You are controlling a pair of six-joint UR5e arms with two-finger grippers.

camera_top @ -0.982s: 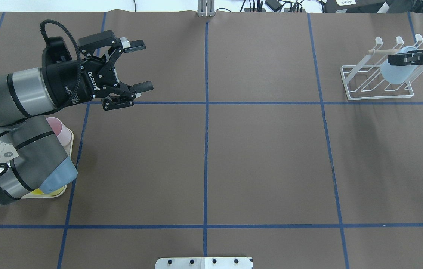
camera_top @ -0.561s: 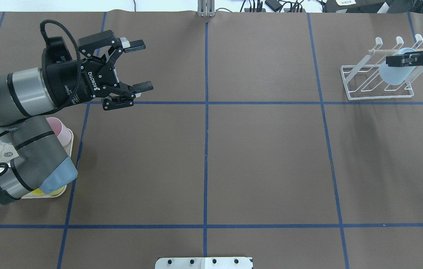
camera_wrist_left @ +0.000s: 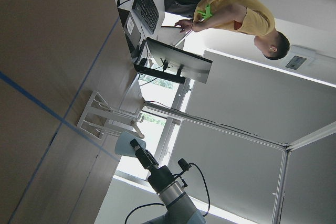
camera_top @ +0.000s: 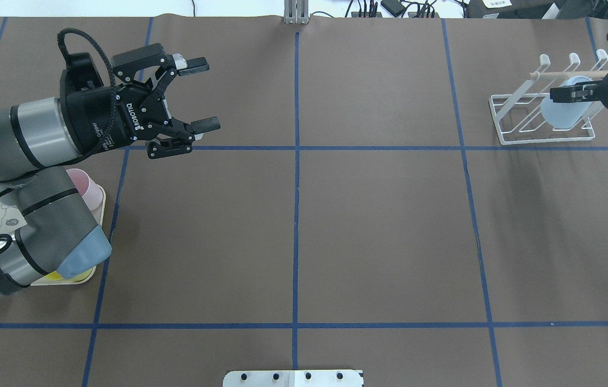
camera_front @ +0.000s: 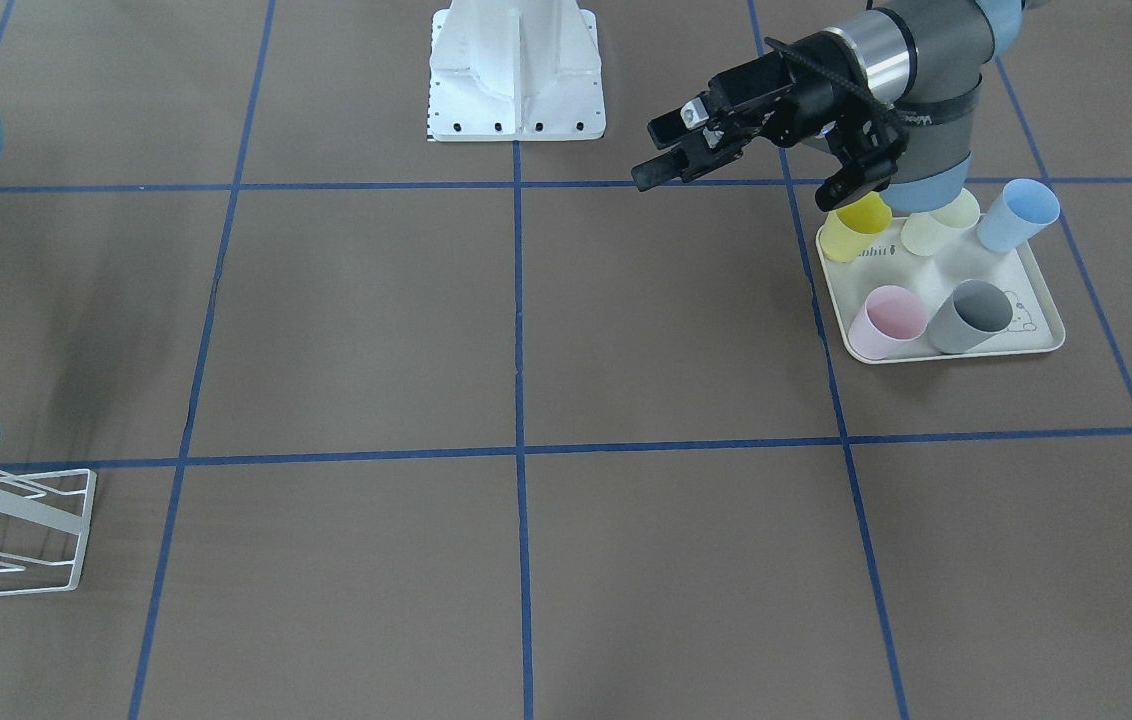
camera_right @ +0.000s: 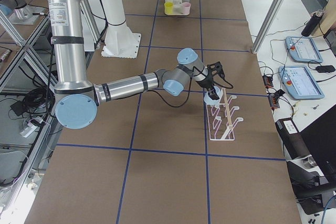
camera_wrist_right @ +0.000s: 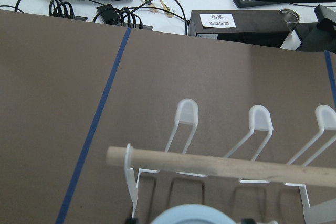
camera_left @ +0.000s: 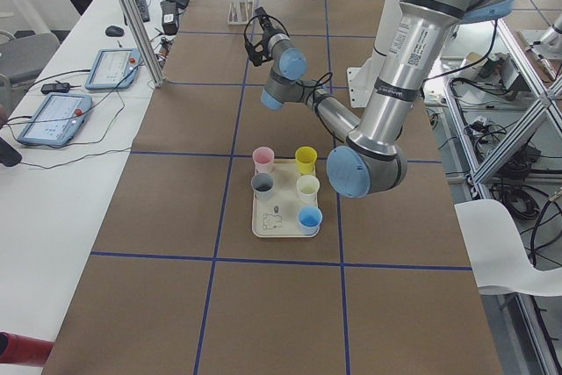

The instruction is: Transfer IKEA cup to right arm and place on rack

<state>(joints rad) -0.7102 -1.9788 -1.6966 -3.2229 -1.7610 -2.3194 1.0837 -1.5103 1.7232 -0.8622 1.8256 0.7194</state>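
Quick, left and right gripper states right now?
Left gripper: open, holding nothing.
Right gripper: closed on the light blue cup, at the rack.

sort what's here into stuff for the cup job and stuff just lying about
For the job: pale blue cup in the right gripper; rack; open left gripper.
Lying about: tray, and on it pink cup, grey cup, yellow cup, cream cup, second blue cup.

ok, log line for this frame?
right gripper: jaws shut on light blue cup at rack | left gripper: jaws open, empty, near tray
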